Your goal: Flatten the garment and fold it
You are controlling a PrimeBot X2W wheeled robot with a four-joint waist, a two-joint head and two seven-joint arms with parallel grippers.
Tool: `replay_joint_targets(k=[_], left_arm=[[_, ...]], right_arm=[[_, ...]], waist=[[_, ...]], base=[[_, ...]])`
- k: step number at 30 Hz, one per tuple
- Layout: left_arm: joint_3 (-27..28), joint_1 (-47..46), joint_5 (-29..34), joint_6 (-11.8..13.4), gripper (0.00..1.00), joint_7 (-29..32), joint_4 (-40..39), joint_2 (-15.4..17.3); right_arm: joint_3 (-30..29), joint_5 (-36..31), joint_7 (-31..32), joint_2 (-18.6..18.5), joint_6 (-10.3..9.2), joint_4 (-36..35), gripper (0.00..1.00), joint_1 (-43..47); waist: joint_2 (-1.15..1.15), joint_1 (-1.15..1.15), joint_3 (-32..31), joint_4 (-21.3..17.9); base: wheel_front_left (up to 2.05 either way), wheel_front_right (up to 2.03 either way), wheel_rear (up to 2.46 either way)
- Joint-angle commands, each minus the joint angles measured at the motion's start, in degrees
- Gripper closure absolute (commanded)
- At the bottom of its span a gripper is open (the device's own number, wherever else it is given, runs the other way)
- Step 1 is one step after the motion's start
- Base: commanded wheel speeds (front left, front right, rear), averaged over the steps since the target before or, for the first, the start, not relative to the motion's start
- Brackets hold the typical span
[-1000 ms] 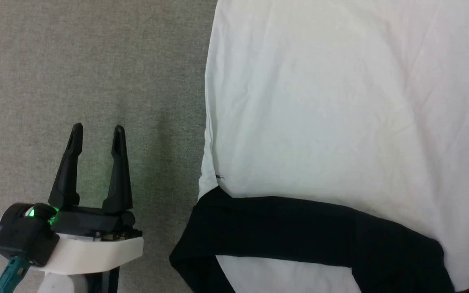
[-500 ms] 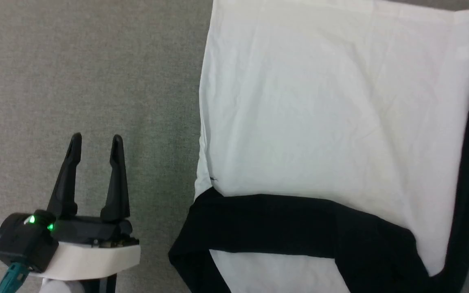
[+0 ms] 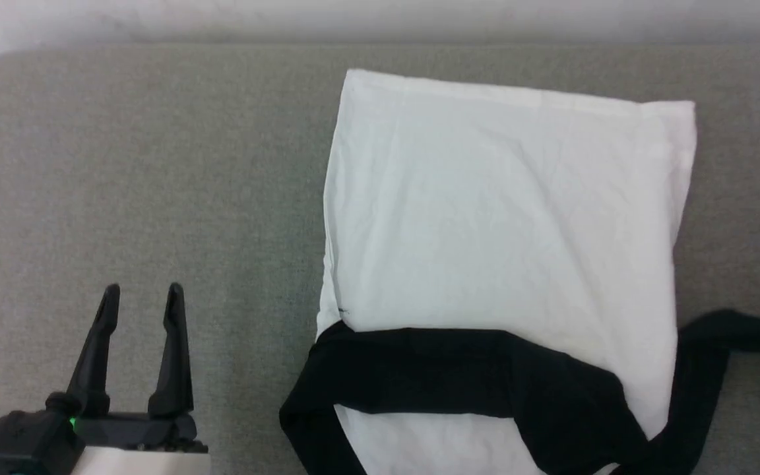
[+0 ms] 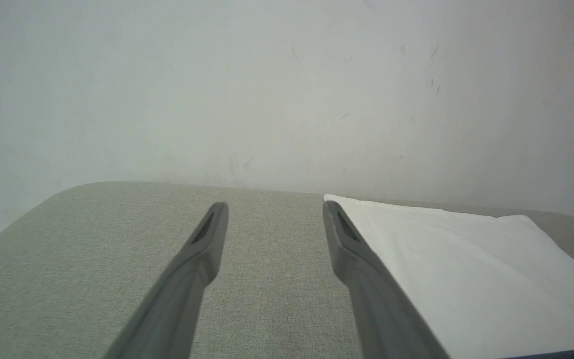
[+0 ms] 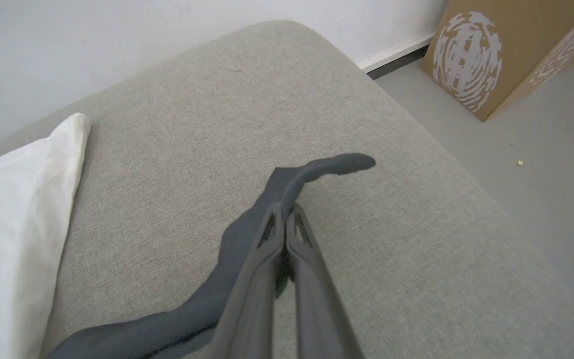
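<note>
The garment lies on a grey padded surface, its white body spread flat. One black sleeve is folded across its near end. A second black strip stretches off to the right. In the right wrist view my right gripper is shut on this black fabric, lifted a little over the surface, with the white body to its left. My left gripper stands open and empty to the left of the garment, apart from it. Its open tips point at the far edge beside the white cloth.
A white wall runs behind the surface's far edge. The surface has rounded corners. A cardboard box stands on the grey floor beyond the right side. Bare grey surface lies left of the garment.
The head camera has tilted up, so the far edge and wall show. The black strip at the garment's right side has swung from running up the right edge to stretching out rightward.
</note>
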Motion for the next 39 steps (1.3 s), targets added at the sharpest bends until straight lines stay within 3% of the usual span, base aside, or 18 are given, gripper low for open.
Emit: replay_joint_targets(k=[1, 12, 19, 27, 39], left_arm=[[0.41, 0.95, -0.17, 0.54, 0.0, 0.23, -0.5, 0.3], [1.36, 7.33, -0.74, 2.15, 0.0, 1.67, -2.96, 0.48], [1.62, 9.66, -1.07, 2.68, 0.0, 2.04, -3.85, 0.55], [1.26, 9.89, -1.17, 2.99, 0.0, 2.58, -4.45, 0.62], [0.4, 9.87, -1.2, 3.4, 0.0, 2.7, -4.48, 0.36]], right_arm=[[-1.04, 0.75, -0.46, 0.25, -0.05, -0.78, 1.0, 0.99], [-8.93, 4.36, 0.57, -0.04, -0.05, -7.26, 1.0, 5.79], [-7.46, 6.46, 0.94, -1.26, -0.05, -9.41, 1.0, 6.93], [2.64, 8.38, 2.14, -1.4, -0.05, -14.46, 1.0, 5.76], [28.28, 8.76, 6.28, 0.03, -0.05, -22.48, 1.0, 2.8]], waist=[[0.0, 0.02, -5.56, -1.21], [0.0, 0.02, -13.3, -1.68], [0.0, 0.02, -15.39, -1.33], [0.0, 0.02, -16.25, -0.63], [0.0, 0.02, -17.36, 1.19]], base=[[0.0, 0.0, 0.0], [0.0, 0.0, 0.0], [0.0, 0.0, 0.0], [0.0, 0.0, 0.0], [0.0, 0.0, 0.0]])
